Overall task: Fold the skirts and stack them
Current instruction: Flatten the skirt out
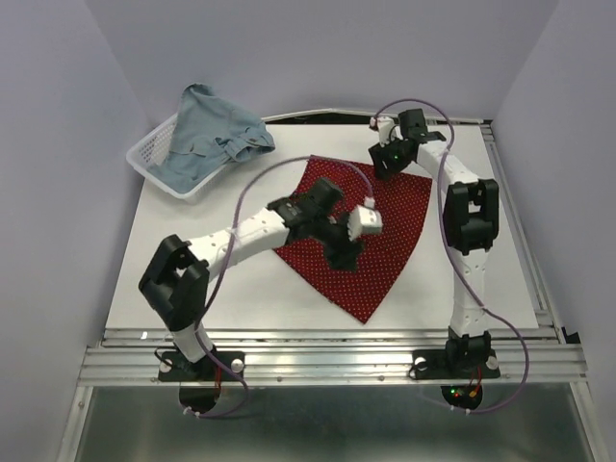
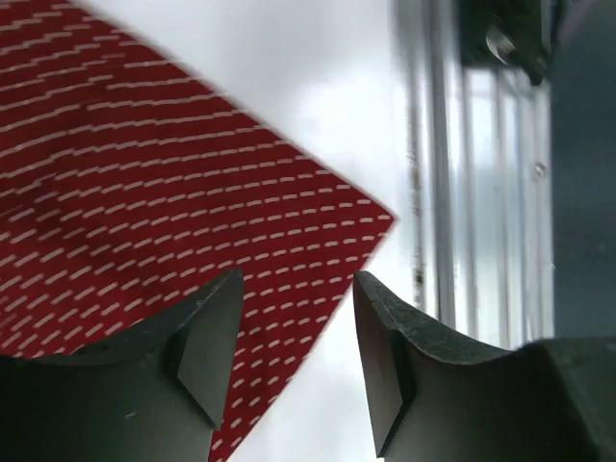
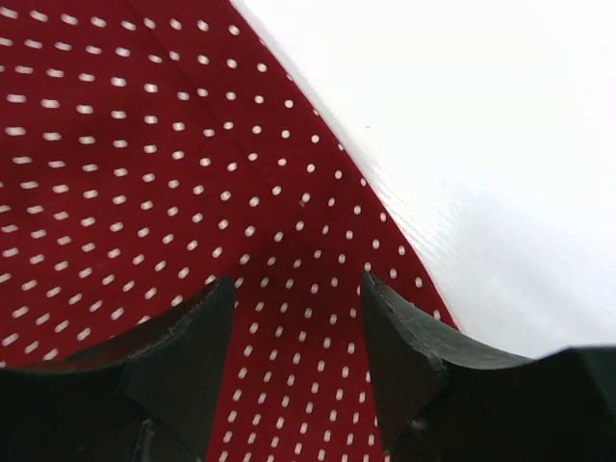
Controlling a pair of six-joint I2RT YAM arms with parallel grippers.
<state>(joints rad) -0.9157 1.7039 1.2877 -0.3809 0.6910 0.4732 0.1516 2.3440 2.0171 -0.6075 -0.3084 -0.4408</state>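
Both pincers gape, gripping nothing: the left pincer (image 2: 298,284) is over the middle of the red dotted skirt (image 1: 399,241) spread flat on the desk (image 1: 192,279), the right pincer (image 3: 298,284) over its far edge. The denim skirt (image 1: 207,140) lies heaped in the white mesh basket (image 1: 144,162), far left.

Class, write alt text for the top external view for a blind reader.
A dark red dotted skirt lies flat on a white table, the jaws of the left arm over its middle, those of the right arm at its far edge. A light blue denim skirt is heaped over a white mesh basket, far left.
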